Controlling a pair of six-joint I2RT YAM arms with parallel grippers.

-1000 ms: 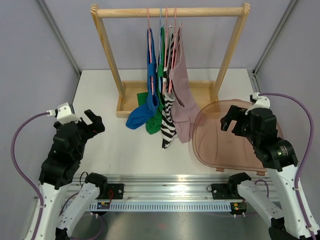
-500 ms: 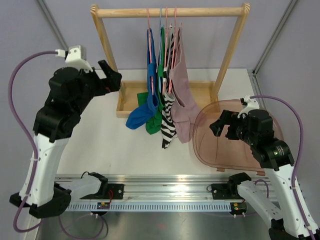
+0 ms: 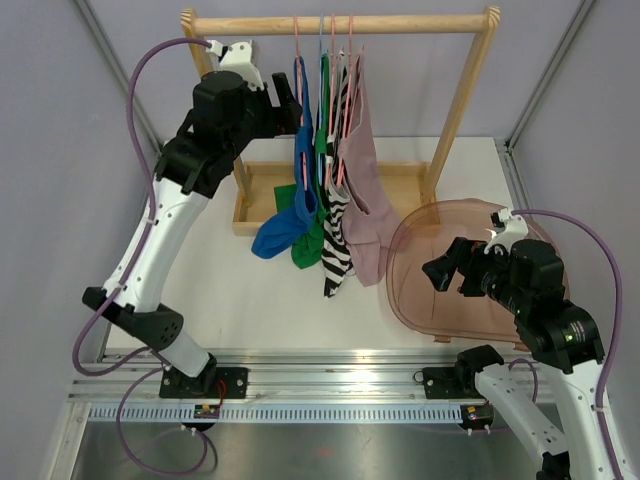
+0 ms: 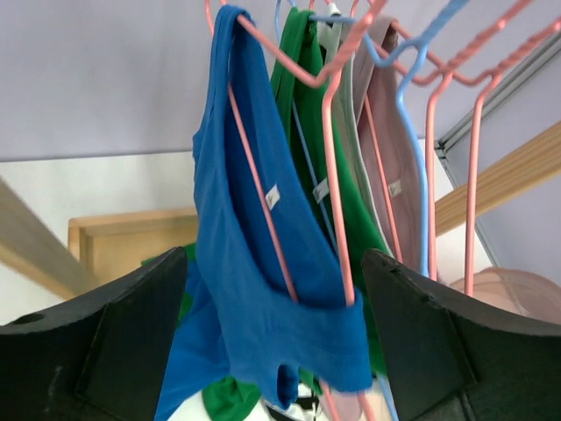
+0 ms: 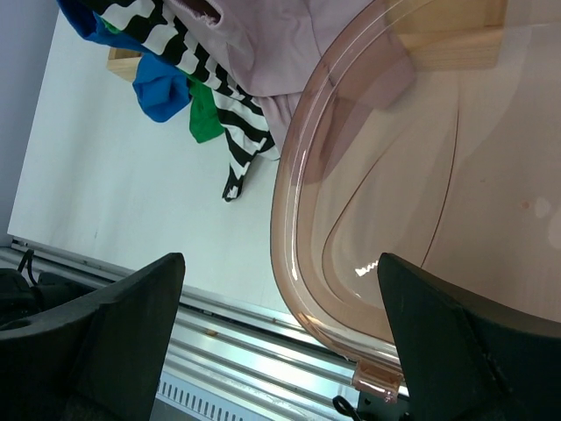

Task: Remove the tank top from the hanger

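We judge nothing done yet: the blue tank top [image 4: 230,263] hangs on its hanger [image 4: 259,178] at upper centre, left end effector [image 3: 285,98] apart beside it, right end effector [image 3: 447,266] apart at lower right.

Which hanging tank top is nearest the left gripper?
The blue tank top, leftmost on the wooden rail, beside the left gripper; green, zebra-striped and mauve ones hang beyond.

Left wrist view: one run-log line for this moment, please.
left gripper open at blue tank top | it hangs on pink hanger | right gripper open above pink bin
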